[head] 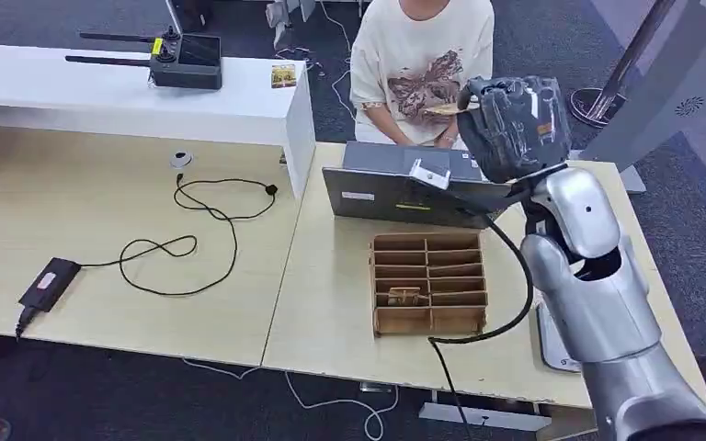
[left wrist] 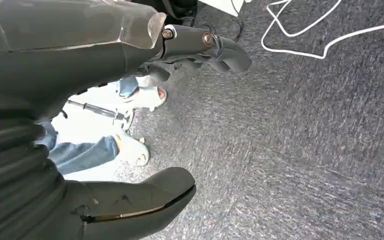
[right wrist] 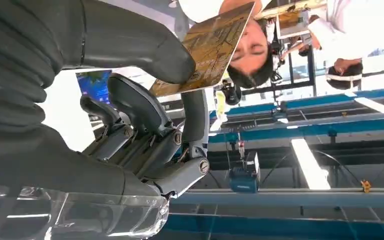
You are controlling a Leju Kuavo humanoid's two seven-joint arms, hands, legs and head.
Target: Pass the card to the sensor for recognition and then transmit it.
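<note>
So the fingers (right wrist: 145,107) of the right hand (head: 515,124) are clamped on the card (right wrist: 205,47): the thumb lies across one face and the darker fingers back it up from the other, with a good bit of the card sticking out past the grip. From the head view the card (head: 443,110) is held up high, edge-on, over the far side of the counter (head: 331,303) and right in front of the person (head: 420,69) sitting behind the laptop (head: 404,184). To me this looks like the handover part of the job, though I honestly can't pick out which thing on the counter is the sensor, so I can't say the scan bit is sorted. If it is the pass, I'd keep the pinch firm and the wrist steady, offer the free end of the card toward the person's hand, and only loosen once they clearly have it, since a thin card held by one corner will twist or drop easily. Also worth keeping the arm clear of the laptop lid and the black cable (head: 506,322) draped by the wooden divider tray (head: 429,280) just below. The left hand (left wrist: 145,200) is hanging down over the carpet with its fingers apart and nothing in them, so it's out of the way, no worries there.
</note>
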